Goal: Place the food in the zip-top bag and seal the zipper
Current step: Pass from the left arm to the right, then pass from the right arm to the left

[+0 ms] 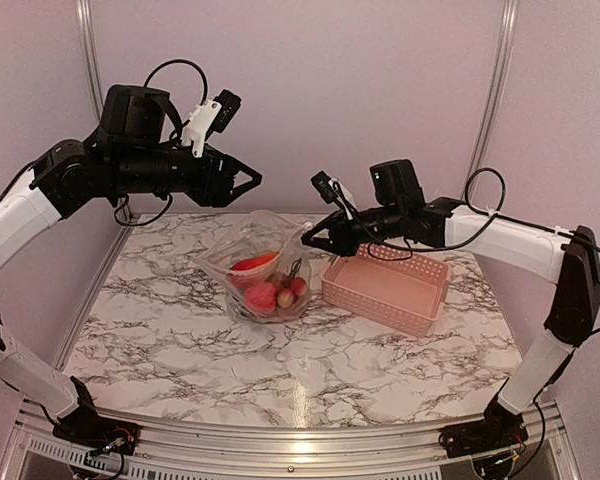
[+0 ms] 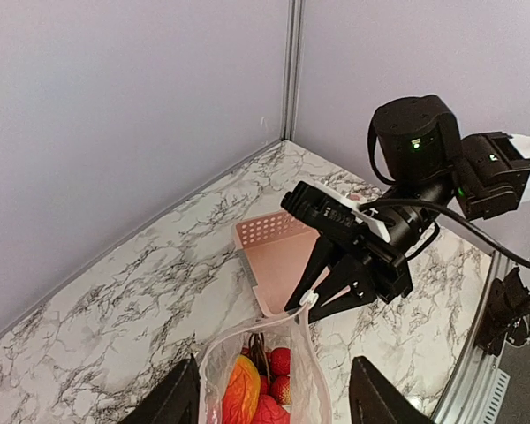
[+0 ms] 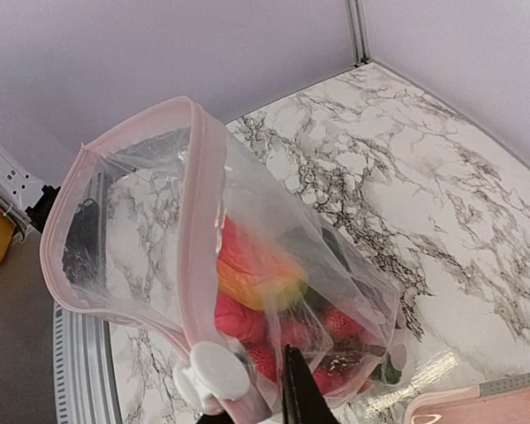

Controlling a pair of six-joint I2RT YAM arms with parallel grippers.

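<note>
The zip-top bag stands on the marble table with its mouth open. Inside lies the food: an orange-red mango shape, red berries and a dark piece behind them. The zipper shows as a pinkish strip along the mouth, with a white slider at its near end. My right gripper is shut on the bag's mouth corner at that slider. Raised above and left of the bag, my left gripper is open, its fingers well clear of the bag's mouth.
A pink slotted basket sits just right of the bag, under the right arm's wrist. Lilac walls with metal posts close the back and sides. The table's metal front rail runs along the near edge.
</note>
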